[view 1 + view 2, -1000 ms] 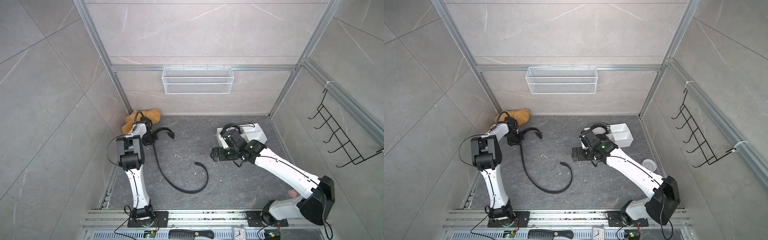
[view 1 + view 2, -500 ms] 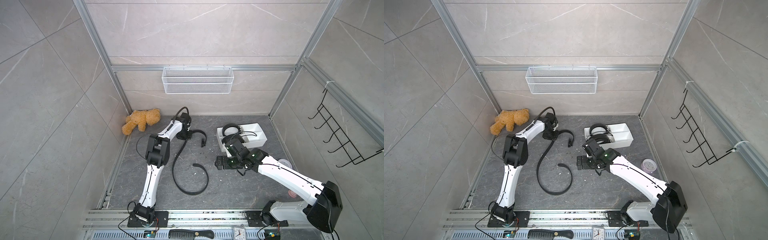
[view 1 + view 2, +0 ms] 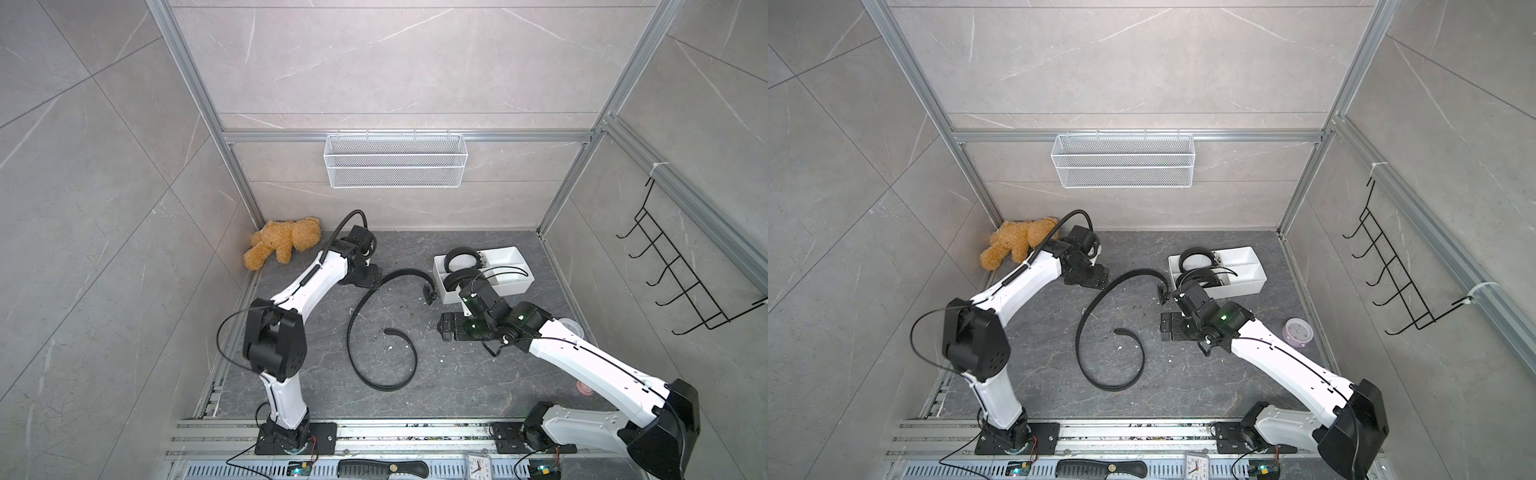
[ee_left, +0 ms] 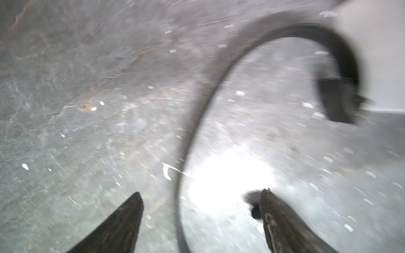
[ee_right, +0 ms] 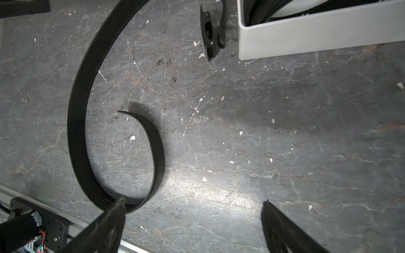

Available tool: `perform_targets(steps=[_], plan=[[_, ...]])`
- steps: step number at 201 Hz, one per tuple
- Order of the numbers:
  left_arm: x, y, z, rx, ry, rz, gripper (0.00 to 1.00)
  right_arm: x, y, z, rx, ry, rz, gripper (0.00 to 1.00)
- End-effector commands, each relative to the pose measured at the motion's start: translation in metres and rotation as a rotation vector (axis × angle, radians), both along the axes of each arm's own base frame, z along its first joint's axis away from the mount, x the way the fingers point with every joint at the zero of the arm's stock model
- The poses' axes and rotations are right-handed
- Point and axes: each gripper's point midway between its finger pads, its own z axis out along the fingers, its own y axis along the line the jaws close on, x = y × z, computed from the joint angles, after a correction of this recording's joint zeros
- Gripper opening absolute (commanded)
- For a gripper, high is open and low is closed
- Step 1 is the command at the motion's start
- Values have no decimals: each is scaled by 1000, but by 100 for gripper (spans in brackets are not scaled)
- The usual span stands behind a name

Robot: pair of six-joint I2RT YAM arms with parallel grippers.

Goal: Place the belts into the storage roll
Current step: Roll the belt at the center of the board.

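Left pincer (image 4: 201, 192) and right pincer (image 5: 194, 199) both gape wide, empty. At centre frame a loose belt (image 5: 76, 131) curls on the surface (image 3: 457, 374), its buckle (image 3: 428, 293) just beside the storage roll (image 3: 511, 289).

A robot test cell in a lab: tile-look wall panels (image 3: 395, 62) in aluminium profiles (image 3: 270, 136), robot arms (image 3: 582, 357) bolted on the near rail (image 3: 415, 432).

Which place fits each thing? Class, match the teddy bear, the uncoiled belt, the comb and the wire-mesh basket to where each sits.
1 teddy bear
2 uncoiled belt
3 comb
4 wire-mesh basket

a hung on the back wall
b back left corner
c front edge, beside the clock
d curved across the middle of the floor

Pairs: 1-b, 2-d, 3-c, 4-a
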Motion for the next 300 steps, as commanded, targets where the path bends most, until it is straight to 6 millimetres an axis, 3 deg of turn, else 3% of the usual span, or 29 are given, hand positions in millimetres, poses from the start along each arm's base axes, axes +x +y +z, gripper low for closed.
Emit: perform_targets(steps=[1,18,34,53,70,94,121,147,200,206,219,242,268,300], plan=[[-69,-46,-24,42,86,-174,81,-9,-19,5,-43,-15,-32,98],[-101,-65,-38,73,85,-346,80,-14,-28,8,-62,-24,-37,99],[-115,-74,-42,69,89,-441,78,-20,-35,11,-67,-24,-34,100],[-122,-72,-45,97,199,-405,77,-28,-46,14,-83,-22,-52,100],[-135,-88,-45,-5,270,-313,78,-34,-56,18,-90,-30,-70,100],[-140,-105,-58,-67,274,-174,78,-40,-69,23,-99,-51,-102,100],[-145,-128,-74,-60,285,-133,78,-42,-74,22,-94,-65,-118,100],[-150,-126,-97,-22,344,-23,74,-40,-71,18,-102,-59,-105,100],[-148,-123,-123,-31,350,157,54,-33,-64,21,-87,-79,-93,100],[-148,-123,-127,-24,356,165,48,-32,-63,20,-84,-79,-92,100],[-149,-115,-133,11,362,183,25,-30,-58,17,-75,-74,-85,100],[-159,-82,-137,36,364,257,2,-19,-43,6,-67,-60,-59,100],[-171,-46,-134,37,368,332,0,13,-11,-4,-82,-77,20,100],[-184,-19,-130,56,370,357,0,80,26,-19,-218,-144,92,100]])
